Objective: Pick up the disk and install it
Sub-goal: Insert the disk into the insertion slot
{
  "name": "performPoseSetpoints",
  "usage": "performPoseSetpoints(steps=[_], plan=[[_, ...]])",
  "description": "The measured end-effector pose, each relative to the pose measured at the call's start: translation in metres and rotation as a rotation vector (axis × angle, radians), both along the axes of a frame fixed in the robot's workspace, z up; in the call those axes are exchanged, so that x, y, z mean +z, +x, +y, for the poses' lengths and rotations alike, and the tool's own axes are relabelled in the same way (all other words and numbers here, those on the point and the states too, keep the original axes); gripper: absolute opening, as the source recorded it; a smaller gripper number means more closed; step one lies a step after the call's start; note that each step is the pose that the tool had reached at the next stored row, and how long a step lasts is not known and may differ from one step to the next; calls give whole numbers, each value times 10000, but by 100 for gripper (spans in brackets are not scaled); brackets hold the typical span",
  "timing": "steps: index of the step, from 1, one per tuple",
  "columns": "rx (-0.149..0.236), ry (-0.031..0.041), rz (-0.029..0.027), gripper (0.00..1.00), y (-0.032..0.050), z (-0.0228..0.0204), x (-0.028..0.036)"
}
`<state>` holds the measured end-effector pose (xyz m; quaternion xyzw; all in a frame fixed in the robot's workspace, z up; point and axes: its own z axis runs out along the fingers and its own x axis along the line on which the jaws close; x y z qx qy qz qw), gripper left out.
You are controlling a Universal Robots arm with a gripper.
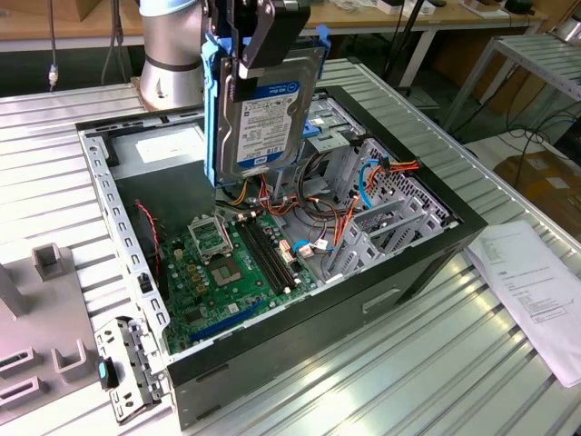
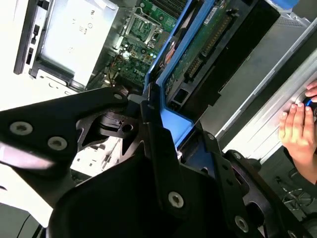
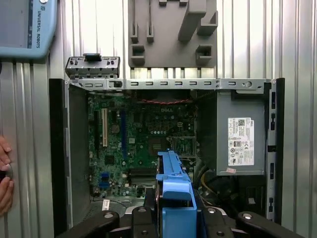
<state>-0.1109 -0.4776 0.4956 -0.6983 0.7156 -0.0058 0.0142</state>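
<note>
The disk [image 1: 266,116], a silver hard drive with a white-and-blue label and blue side rails, hangs upright above the open computer case [image 1: 381,304]. My gripper [image 1: 257,47] is shut on its upper end, over the back of the green motherboard [image 1: 227,263]. In the second wrist view the black fingers [image 2: 158,148] clamp the blue rail, and the disk's [image 2: 210,49] circuit-board side faces the camera. In the first wrist view the disk's [image 3: 173,191] blue rail stands edge-on over the motherboard [image 3: 138,134]. The metal drive cage [image 1: 340,132] sits just to the exterior view's right of the disk.
A grey power-supply box [image 1: 159,150] fills the case's back corner. Cables [image 1: 327,227] run across the case. A grey fixture [image 1: 36,309] and a detached bracket [image 1: 127,368] lie at the exterior view's left, a paper sheet [image 1: 536,282] at its right. A person's hand [image 2: 299,129] rests nearby.
</note>
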Motion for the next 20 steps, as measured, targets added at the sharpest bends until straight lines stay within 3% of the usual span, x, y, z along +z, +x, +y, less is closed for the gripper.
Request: performPoseSetpoints(steps=[6,9,12,13,18,20], plan=[[0,-1,6,37,104,-138,-13],[0,2,53,37,203,-182,-26],[0,2,256,37,352,-205,-37],[0,-3,291,37,391,-215,-35],[-27,4,293,37,470,-337,-42],[-34,5,293,37,501,-366,-45]])
